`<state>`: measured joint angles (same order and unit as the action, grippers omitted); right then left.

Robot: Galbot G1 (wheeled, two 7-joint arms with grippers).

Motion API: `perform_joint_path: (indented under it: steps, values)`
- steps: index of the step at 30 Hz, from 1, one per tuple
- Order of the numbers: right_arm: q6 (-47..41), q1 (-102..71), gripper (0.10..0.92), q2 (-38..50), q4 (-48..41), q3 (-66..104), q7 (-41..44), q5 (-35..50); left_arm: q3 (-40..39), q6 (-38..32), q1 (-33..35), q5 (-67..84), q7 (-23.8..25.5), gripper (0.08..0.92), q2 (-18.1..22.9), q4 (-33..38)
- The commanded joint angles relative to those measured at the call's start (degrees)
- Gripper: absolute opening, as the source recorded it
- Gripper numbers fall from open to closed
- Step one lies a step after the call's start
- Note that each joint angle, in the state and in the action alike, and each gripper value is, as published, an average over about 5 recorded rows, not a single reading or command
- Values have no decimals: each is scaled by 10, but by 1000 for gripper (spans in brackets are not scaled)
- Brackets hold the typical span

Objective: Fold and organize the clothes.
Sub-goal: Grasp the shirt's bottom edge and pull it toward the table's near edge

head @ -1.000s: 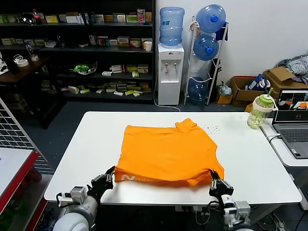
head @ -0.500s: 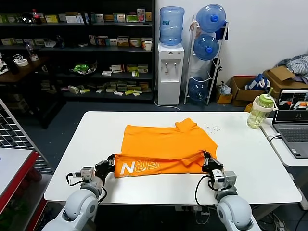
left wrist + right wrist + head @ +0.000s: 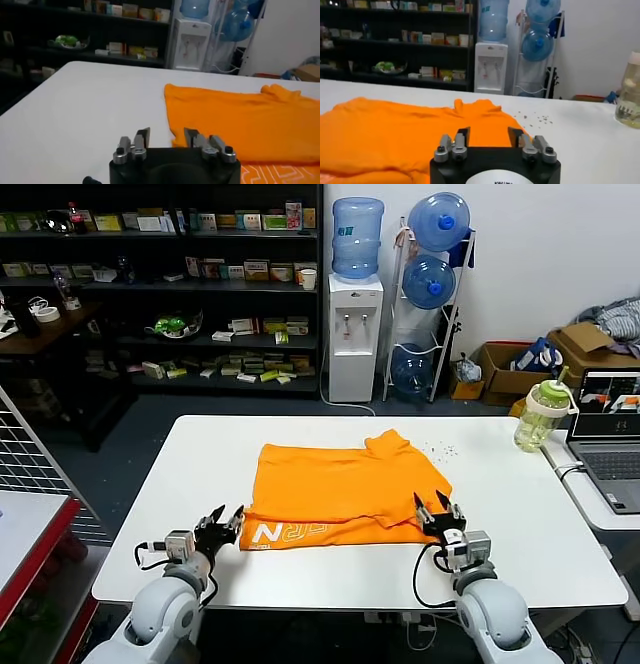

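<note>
The white rectangular table (image 3: 300, 574) fills the middle of the head view. At its centre lies the bright orange cotton T-shirt (image 3: 345, 484), its near hem folded up so a strip with white lettering shows. The left gripper (image 3: 222, 522) stands spread at the strip's lower-left corner, the right gripper (image 3: 438, 510) spread at its lower-right corner; neither holds cloth.

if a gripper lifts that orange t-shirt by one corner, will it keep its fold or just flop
Probably flop: the orange T-shirt lies limp and wrinkled on the table, so it looks like thin, soft cloth. The folded-over lettered hem is only lying there, so it would likely fall open. It should be light and could drag rather than slide cleanly if pushed.
</note>
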<state>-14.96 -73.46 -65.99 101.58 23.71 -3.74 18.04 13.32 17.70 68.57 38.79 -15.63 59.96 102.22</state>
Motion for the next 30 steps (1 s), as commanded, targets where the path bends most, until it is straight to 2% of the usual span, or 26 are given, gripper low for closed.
perform_joint_path:
  steps: [1, 4, 8, 15, 19, 24, 30]
  values:
    - [14, -93, 754, 40, 18, 33, 35, -17, 2, 2, 69, -9, -3, 623, 26, 30]
    - [11, -102, 808, 43, 14, 37, 42, -17, -1, 2, 64, -19, -2, 709, 37, 21]
    - [5, -97, 821, 42, -6, 39, 46, -11, -2, 0, 52, -35, 2, 802, 49, -7]
    - [5, -66, 809, 33, -46, 31, 50, 0, 1, -12, 35, -52, 5, 822, 58, -43]
    - [8, -49, 749, 28, -63, 28, 52, 9, 2, -15, 28, -55, 5, 822, 60, -52]
    - [16, -49, 619, 31, -61, 28, 54, 15, 2, -22, 26, -58, 5, 768, 60, -53]
    - [23, -61, 446, 34, -43, 31, 54, 19, 0, -23, 29, -60, 4, 598, 61, -50]
